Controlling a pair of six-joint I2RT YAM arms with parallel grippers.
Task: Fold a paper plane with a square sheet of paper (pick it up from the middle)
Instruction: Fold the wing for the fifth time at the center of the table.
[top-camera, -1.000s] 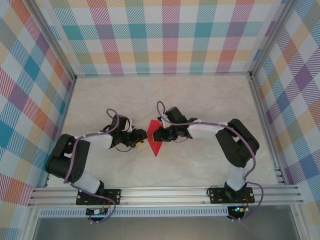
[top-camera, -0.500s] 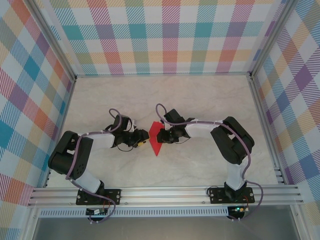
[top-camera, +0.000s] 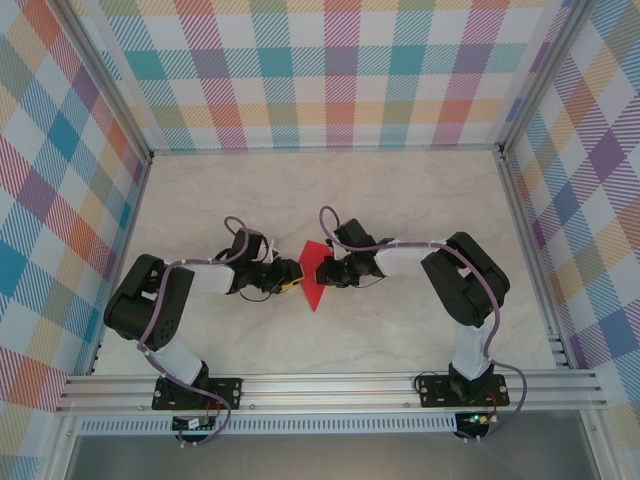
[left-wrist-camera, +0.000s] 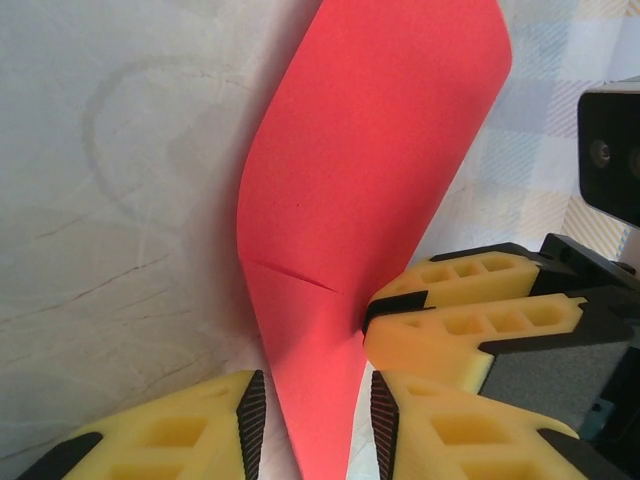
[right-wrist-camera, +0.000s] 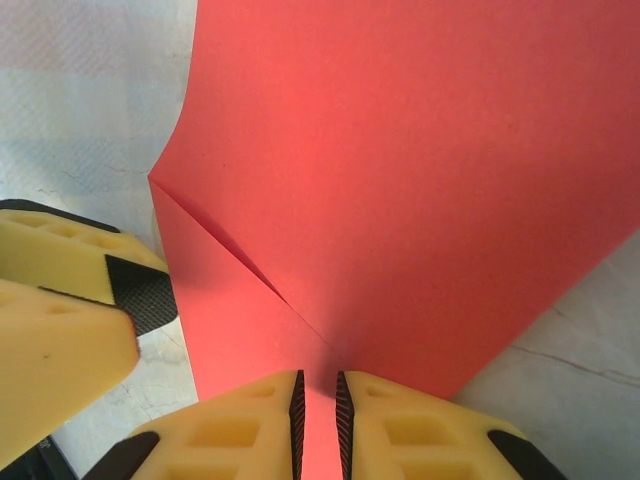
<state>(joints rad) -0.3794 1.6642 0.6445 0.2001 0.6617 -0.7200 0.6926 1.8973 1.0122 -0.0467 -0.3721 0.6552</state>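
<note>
The right gripper (right-wrist-camera: 318, 400) is pinched shut on the square sheet of paper (right-wrist-camera: 420, 180), holding it down on the middle of the table (top-camera: 400, 200). The left gripper (left-wrist-camera: 310, 420) straddles the sheet's lower tip with jaws parted, apparently not touching it. It should close squarely beside the crease (left-wrist-camera: 295, 280), without twisting. Both arms reach inward and low, wrists facing each other.

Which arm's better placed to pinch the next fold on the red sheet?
Left, likely. Right gripper is shut on the red sheet, anchoring it; left gripper straddles its narrow end, jaws open.
</note>
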